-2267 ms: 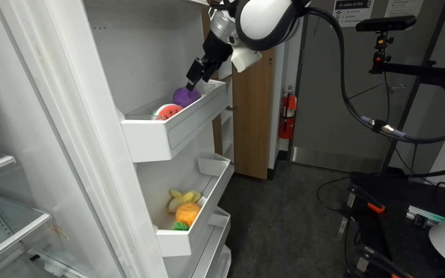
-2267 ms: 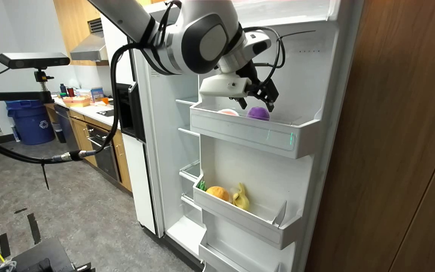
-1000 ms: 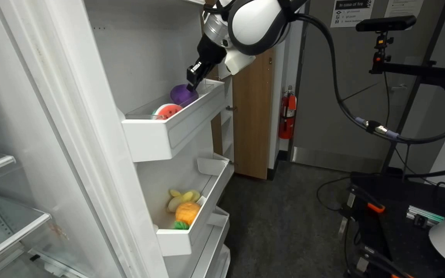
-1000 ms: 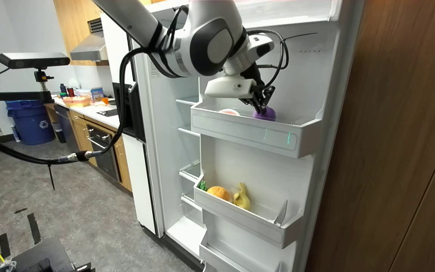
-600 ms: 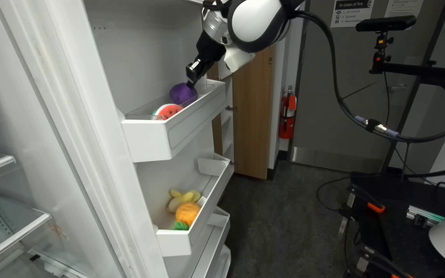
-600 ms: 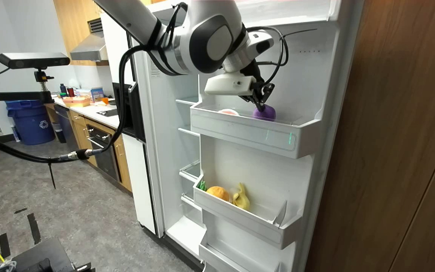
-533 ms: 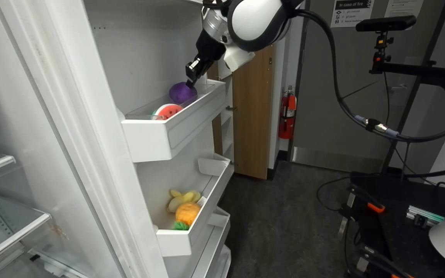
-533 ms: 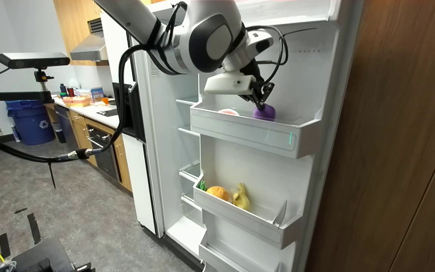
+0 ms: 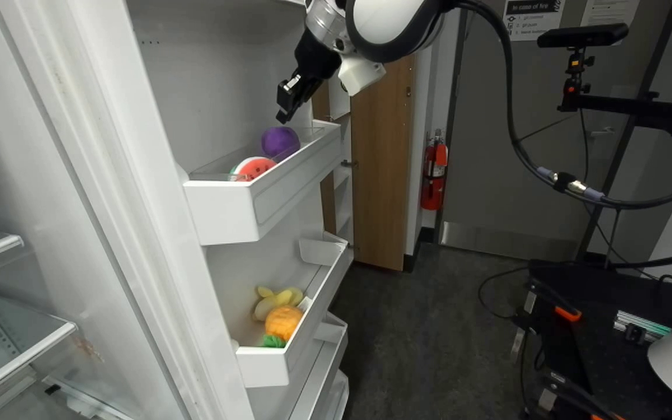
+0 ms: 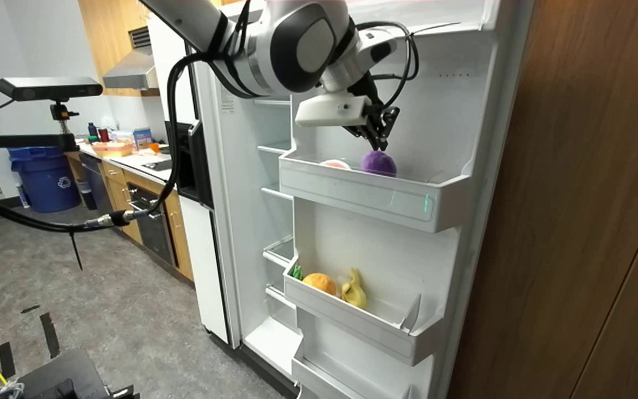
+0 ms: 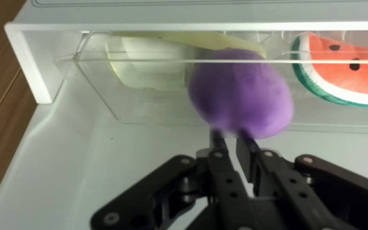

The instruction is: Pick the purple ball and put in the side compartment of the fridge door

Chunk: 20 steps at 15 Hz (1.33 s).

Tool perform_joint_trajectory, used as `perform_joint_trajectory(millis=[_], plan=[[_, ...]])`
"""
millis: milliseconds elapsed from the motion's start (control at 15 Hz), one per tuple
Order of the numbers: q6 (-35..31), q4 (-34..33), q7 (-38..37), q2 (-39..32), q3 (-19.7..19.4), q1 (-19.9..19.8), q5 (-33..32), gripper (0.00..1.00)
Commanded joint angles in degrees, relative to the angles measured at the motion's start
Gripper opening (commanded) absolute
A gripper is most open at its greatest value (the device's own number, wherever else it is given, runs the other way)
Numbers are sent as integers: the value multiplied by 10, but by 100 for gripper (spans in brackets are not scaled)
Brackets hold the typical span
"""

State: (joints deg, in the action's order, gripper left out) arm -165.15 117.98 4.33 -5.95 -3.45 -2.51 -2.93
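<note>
In an exterior view, the arm [image 9: 388, 26] reached in from above, its tool [image 9: 283, 118] slanting down to just over the purple ball [image 9: 280, 142]. The ball sat in the upper bin [image 9: 295, 182] of the fridge door [image 9: 219, 76], near a watermelon slice [image 9: 257, 167]. An orange fruit [image 9: 283, 322] and a banana [image 9: 282, 299] lay side by side in the lower bin [image 9: 260, 368]. Further back hung a red extinguisher [image 9: 432, 195].

In an exterior view, the upper bin's front hid the bottom of the ball and most of the slice, and the tool stood right over the ball's top. Farther off were an oven [image 10: 153, 213] and a blue recycling bin [image 10: 43, 180]; a wood panel [image 10: 590, 166] rose beside the door.

In the wrist view, the tool was released, its fingers [image 11: 218, 159] parted by a narrow gap at the ball's blurred lower edge (whether they touched it I could not tell). The edge of a clear strip [image 11: 152, 60] crossed in front of the ball. A pale yellow thing [image 11: 145, 72] lay to one side, reaching behind the ball, and the slice, its dark seeds showing, lay to the other.
</note>
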Motion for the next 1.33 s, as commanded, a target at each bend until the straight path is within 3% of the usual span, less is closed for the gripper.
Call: perform_joint_trajectory(millis=[0,400,667,867,933,1067,1267], plan=[[15,-2,-2,2,-3,-3,-12,50],[13,-9,15,-24,9,-4,13,95],[29,-20,48,-39,29,-12,73,100],[34,-27,52,-46,27,-9,80,100],[35,-30,47,-48,24,-8,74,75],[33,-31,30,-49,16,-7,46,66],[32,-32,24,-48,9,-6,30,40]])
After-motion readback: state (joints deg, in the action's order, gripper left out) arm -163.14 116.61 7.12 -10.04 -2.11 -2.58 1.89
